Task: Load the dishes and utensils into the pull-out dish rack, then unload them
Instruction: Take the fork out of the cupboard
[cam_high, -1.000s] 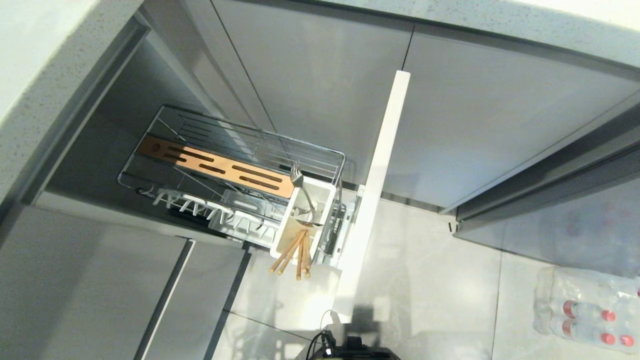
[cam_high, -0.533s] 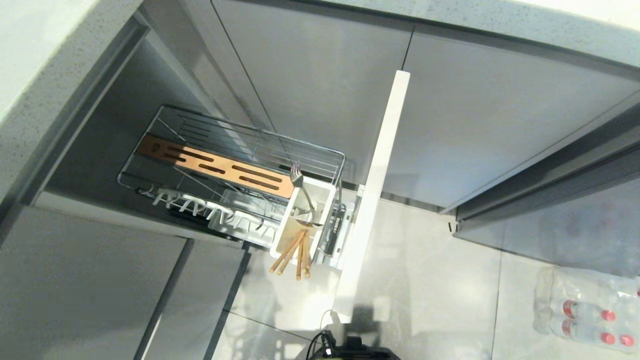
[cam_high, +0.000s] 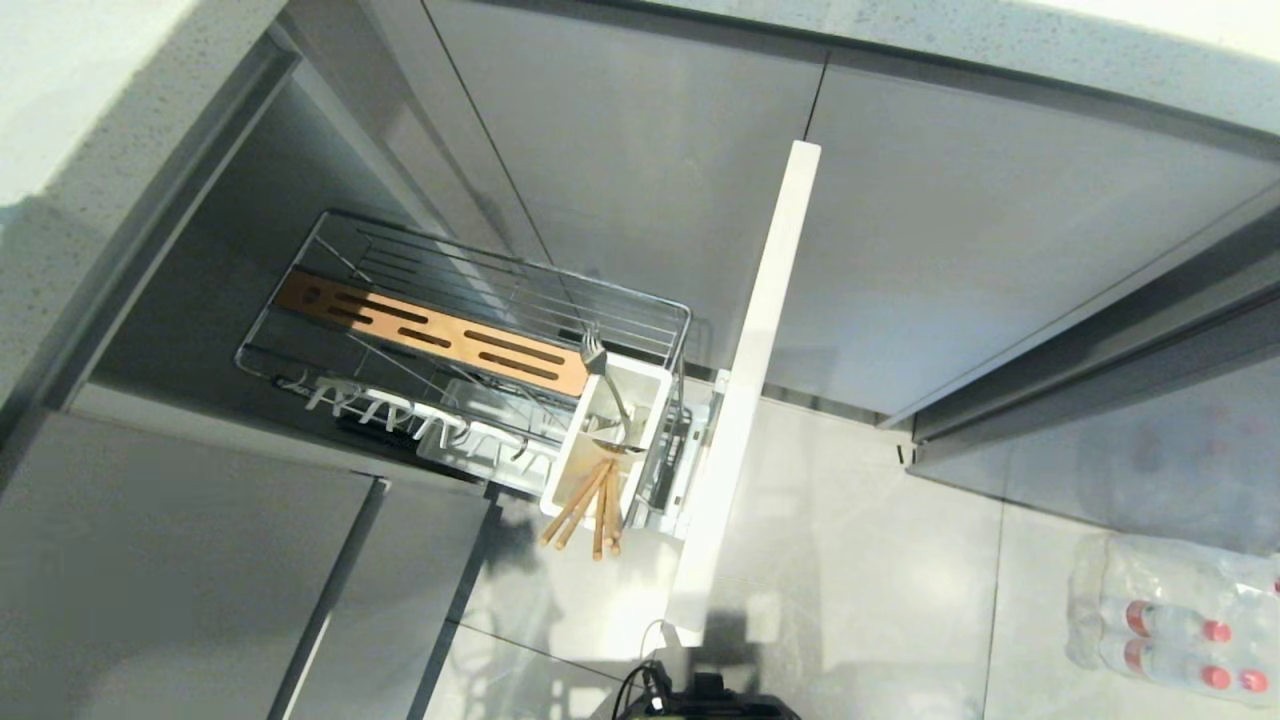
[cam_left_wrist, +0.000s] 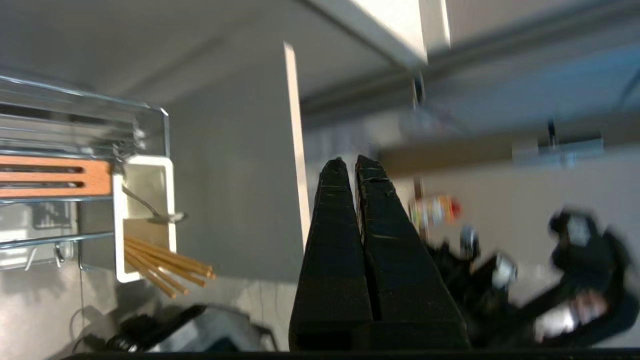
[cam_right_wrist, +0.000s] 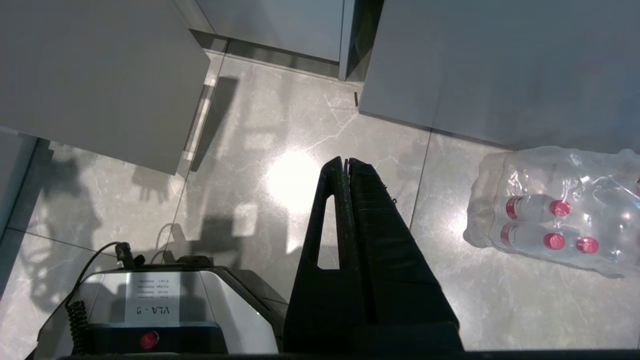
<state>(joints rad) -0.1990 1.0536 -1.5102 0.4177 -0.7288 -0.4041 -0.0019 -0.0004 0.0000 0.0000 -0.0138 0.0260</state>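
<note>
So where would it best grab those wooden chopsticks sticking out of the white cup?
Probably the free ends of the thin pale wooden chopsticks, coming from the floor side. They lean out over the rim of the white rectangular utensil cup, fanned and clear of the slim silver metal fork.

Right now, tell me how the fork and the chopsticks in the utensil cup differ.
The fork is silver-grey metal; the chopsticks are pale wood. The fork stands with its tines up at the cup's end next to the brown wooden strip, while the chopsticks fan out over the opposite rim, towards the floor. The fork is a single piece; the chopsticks are several sticks. Both sit in the white utensil cup of the pull-out dish rack.
</note>
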